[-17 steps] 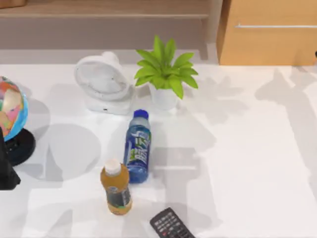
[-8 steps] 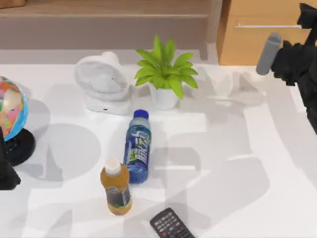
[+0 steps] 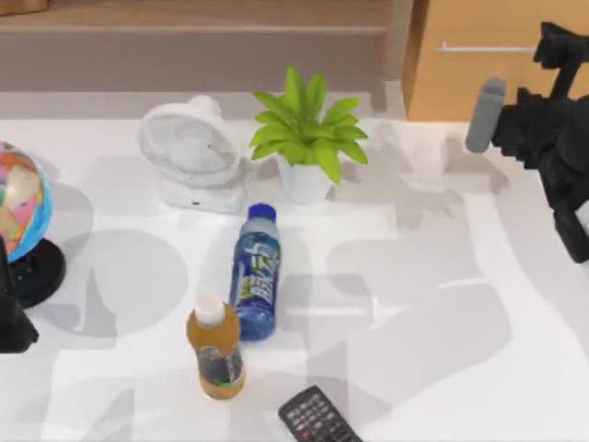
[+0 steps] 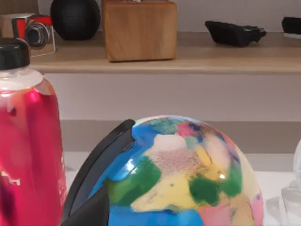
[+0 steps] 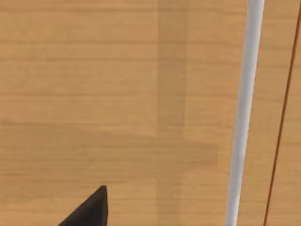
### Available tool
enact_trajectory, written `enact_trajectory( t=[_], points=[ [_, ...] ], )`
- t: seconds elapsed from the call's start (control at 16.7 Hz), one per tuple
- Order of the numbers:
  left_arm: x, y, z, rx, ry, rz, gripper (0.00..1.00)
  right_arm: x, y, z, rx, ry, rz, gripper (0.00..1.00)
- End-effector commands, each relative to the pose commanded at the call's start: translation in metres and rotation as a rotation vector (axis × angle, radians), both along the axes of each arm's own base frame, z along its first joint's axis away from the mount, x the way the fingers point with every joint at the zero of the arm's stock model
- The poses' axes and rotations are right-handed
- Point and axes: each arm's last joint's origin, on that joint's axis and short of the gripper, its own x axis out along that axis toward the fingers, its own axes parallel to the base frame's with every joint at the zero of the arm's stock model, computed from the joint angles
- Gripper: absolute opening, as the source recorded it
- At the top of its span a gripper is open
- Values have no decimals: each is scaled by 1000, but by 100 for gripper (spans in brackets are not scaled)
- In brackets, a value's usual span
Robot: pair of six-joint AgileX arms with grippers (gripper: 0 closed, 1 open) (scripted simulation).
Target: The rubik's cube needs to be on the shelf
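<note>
Nearest on the table (image 3: 442,322) is the remote (image 3: 317,419), then the orange bottle (image 3: 215,354) touching the blue bottle (image 3: 257,276). At the left edge the left gripper (image 3: 11,318) sits parked just beside the globe (image 3: 20,207); I cannot tell whether it is apart or together. Farther back stand the fan (image 3: 191,152) and the plant (image 3: 308,129), side by side.

At the far right the right gripper (image 3: 555,51) hangs in front of the cabinet (image 3: 479,87), near its handle (image 3: 483,48); the right wrist view looks straight at that wooden front with the handle (image 5: 244,113) close. Its state I cannot tell either.

Beyond all this runs the shelf (image 3: 202,17), which in the left wrist view carries a wooden block (image 4: 139,29) and other items.

Where the cube lies I cannot tell. My judgement is that it may be in the cabinet and that the right arm is lining up on the handle. If so, the task is barely begun: opening, grasping the cube and carrying it to the shelf are all left
</note>
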Motion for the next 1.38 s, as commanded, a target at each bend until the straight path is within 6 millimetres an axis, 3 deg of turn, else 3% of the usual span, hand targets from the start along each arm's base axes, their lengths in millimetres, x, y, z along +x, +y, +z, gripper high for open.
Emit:
enact_trajectory(
  t=[0.48, 0.72, 1.38],
  points=[
    [0, 0, 0, 0, 0, 0, 100, 23, 0, 0, 0, 0, 0, 100],
    [0, 0, 0, 0, 0, 0, 100, 25, 0, 0, 0, 0, 0, 100],
    [0, 0, 0, 0, 0, 0, 100, 25, 0, 0, 0, 0, 0, 17]
  ],
)
